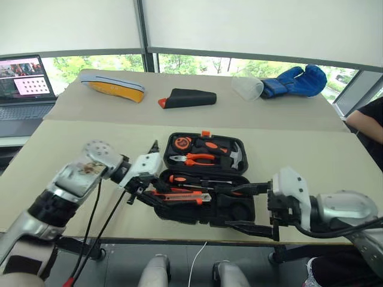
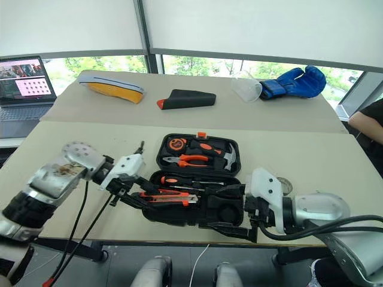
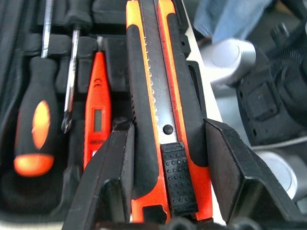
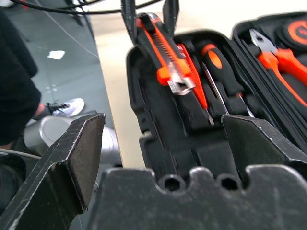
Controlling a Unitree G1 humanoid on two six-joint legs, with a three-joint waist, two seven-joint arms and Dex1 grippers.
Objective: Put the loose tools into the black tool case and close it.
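My left gripper [image 3: 168, 158] gripped the knife [image 3: 160, 96] by its sides, over the open case [image 1: 206, 209]; it looked light, stiff, slick plastic. My right gripper [image 1: 248, 208] gaped empty beside the case.

Beige table [image 1: 72, 173] — open black tool case [image 1: 206, 179], pouch [image 1: 188, 98], boxing glove [image 1: 297, 81].

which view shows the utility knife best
The left wrist view: the utility knife runs up the frame between the left hand's fingers, slider and blade channel plain. The right wrist view shows it tilted over the black tool case. In the eye views it is a thin orange strip.
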